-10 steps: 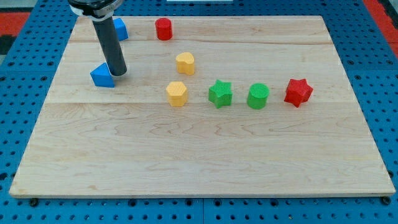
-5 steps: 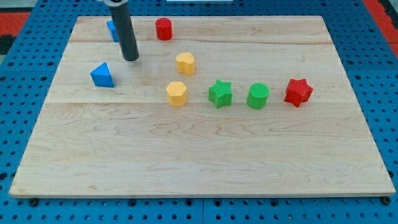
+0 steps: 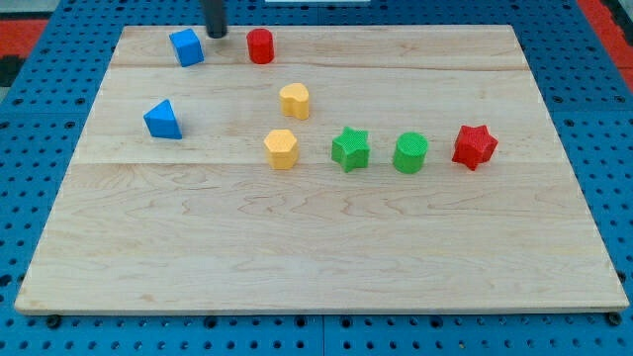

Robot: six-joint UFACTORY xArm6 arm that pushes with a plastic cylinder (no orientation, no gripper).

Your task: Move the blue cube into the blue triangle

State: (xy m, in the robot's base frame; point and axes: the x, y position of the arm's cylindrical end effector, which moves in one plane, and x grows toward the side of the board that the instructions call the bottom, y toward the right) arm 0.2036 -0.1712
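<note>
The blue cube [image 3: 186, 46] sits near the board's top left corner. The blue triangle [image 3: 163, 120] lies below it, toward the view's left, well apart from the cube. My tip [image 3: 216, 35] is at the view's top, just right of the blue cube and left of the red cylinder [image 3: 260, 45]. It stands close to the cube with a small gap showing. Most of the rod is cut off by the top edge.
A yellow heart-like block [image 3: 294, 100] and a yellow hexagon [image 3: 281, 148] sit mid-board. A green star [image 3: 350, 148], a green cylinder [image 3: 409, 152] and a red star [image 3: 474, 146] form a row to the right. The wooden board [image 3: 316, 247] ends at blue pegboard.
My tip has moved from beside the blue triangle up and to the right, ending near the top edge between the blue cube and the red cylinder. No block has moved.
</note>
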